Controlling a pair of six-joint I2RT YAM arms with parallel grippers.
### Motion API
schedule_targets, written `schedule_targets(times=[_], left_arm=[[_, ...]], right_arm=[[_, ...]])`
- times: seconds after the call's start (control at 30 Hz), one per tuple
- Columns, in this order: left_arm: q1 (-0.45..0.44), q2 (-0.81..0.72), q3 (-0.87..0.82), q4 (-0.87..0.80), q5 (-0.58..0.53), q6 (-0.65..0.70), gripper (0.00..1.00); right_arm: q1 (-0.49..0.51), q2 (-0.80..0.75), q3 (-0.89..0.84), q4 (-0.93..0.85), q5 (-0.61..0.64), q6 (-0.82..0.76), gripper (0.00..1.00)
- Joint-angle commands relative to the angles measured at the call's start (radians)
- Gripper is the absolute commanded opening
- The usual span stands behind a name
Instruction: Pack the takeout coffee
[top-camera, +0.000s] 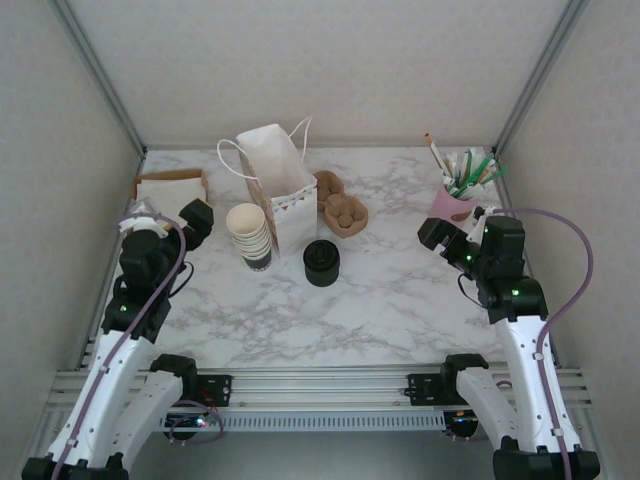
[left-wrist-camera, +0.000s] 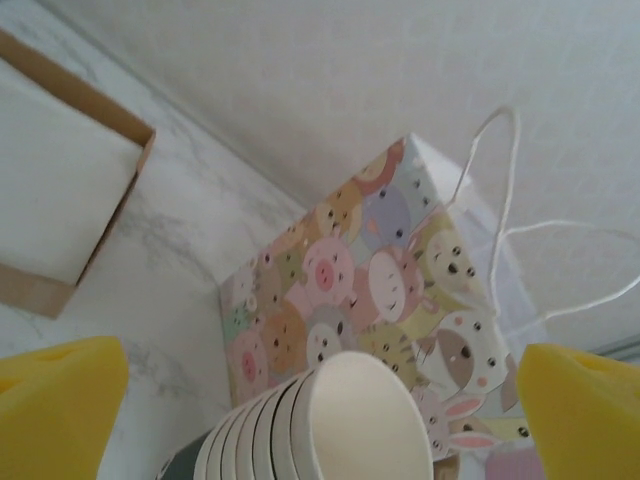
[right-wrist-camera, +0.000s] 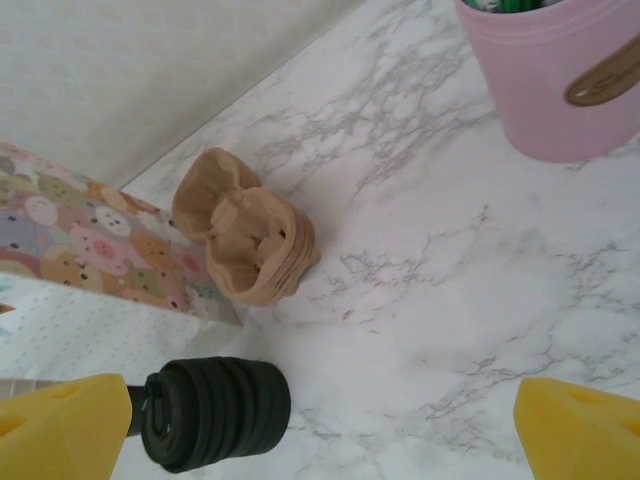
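**Fig. Both grippers wide and empty; packing not yet begun**

The left gripper stood with its yellow pads spread as wide as they go and nothing between them. Directly ahead of it, framed between the pads in the wrist view, rose the stack of cups, cream, nested and without lids. Just beyond the stack stood the paper bag, upright, mouth open, handles raised, its side printed with cartoon animals. Whether cups and bag touched, I could not tell. Off to this gripper's left lay the napkin box.

The right gripper was likewise fully open and carried nothing. To its left, on the marble table, sat the stack of black lids, apart from its fingers. Beyond the lids the pulp carriers rested just beside the bag. The pink pot of sticks and straws stood close on its right.

As I judged it, no step was complete. The takeout coffee had not yet been made up. Its cup was, by my reading, the topmost of the stack facing the left gripper, and its lid sat on the black stack. What remained was to separate one cup, cap it, and lower it into the bag.
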Motion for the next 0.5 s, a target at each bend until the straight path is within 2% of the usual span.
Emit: schedule_targets(times=[0.0, 0.23, 0.3, 0.4, 0.47], left_arm=[[0.002, 0.038, 0.068, -0.122, 0.072, 0.045, 1.0], [0.003, 0.108, 0.101, -0.162, 0.169, 0.127, 1.0], [0.004, 0.136, 0.114, -0.18, 0.172, 0.145, 0.99], [0.003, 0.18, 0.152, -0.234, 0.13, 0.168, 0.94], [-0.002, 0.202, 0.172, -0.254, 0.113, 0.181, 0.85]], right_arm=[[0.004, -0.017, -0.027, 0.025, -0.062, 0.014, 0.99], [0.006, 0.019, -0.087, 0.126, -0.232, -0.008, 0.99], [0.013, 0.029, -0.099, 0.144, -0.267, -0.014, 0.95], [0.039, 0.045, -0.096, 0.131, -0.28, -0.036, 0.91], [0.07, 0.049, -0.094, 0.123, -0.271, -0.05, 0.89]])
